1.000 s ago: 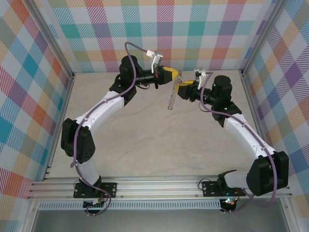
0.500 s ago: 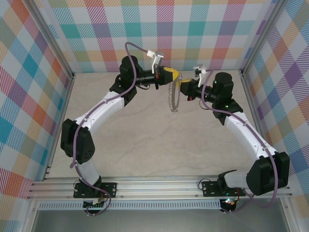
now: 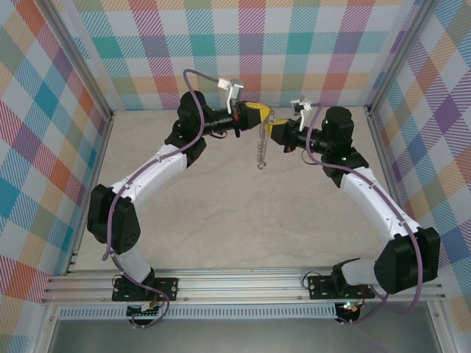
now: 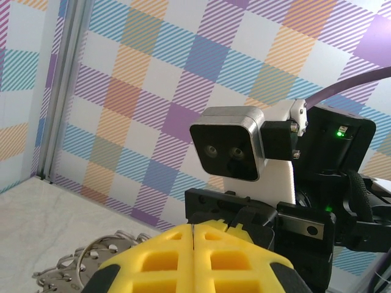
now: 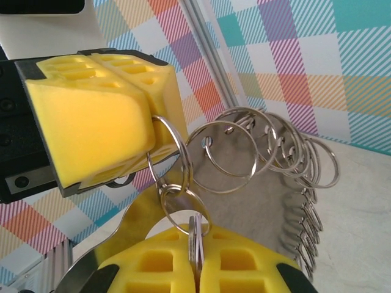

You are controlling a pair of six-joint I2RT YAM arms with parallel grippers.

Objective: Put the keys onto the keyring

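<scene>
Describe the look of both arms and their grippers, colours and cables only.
Both the left arm and right arm have white links with black joints, each trailed by a purple cable. The left gripper and right gripper have yellow, grid-patterned jaws on black bodies.

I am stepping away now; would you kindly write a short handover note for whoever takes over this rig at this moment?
Left gripper: shut on one loop of the keyring, which hangs below it above the table.
Right gripper: shut on the key, pinching its metal part, tip to tip with the left gripper.
Done: both things are lifted and brought together.
Left: a small ring on the key sits against the held loop, but I cannot tell if it is threaded on. Check that before either gripper opens.
</scene>
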